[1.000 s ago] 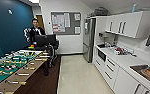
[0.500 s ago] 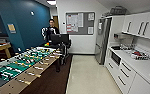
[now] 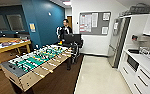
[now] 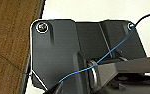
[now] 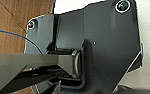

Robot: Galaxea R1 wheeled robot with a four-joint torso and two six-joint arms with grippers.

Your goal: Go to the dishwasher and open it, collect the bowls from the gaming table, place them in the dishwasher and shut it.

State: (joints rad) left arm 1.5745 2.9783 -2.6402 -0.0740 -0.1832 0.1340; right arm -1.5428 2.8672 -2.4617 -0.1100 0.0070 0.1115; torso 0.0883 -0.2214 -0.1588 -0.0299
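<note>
A: Where is the gaming table [image 3: 37, 63]?

B: In the head view, on the left and low in the frame, standing on the dark wood floor [image 3: 63, 81] just beside the pale tiled floor [image 3: 101, 78].

A: Which way does it run?

B: Its long axis goes diagonally: the near end sits at the lower left, the far end points up and to the right, toward a person [image 3: 64, 30] standing by the blue wall [image 3: 44, 22]. The rods cross the green field, their handles sticking out over the light wood side.

A: Any bowls on it?

B: Pale shapes lie at the far end, but they are too blurred to name. The near legs are cut off by the frame edge.

A: And the dishwasher?

B: I cannot pick it out. Along the right stand white drawers [image 3: 141, 76] with dark handles under a tabletop [image 3: 146, 60], partly cut off, and a steel fridge [image 3: 117, 42] beyond.

A: The tools?

B: The wrist views give dark robot plates, a blue cable [image 4: 101, 60] and floor; whether either tool is open or closed, I cannot tell.
</note>
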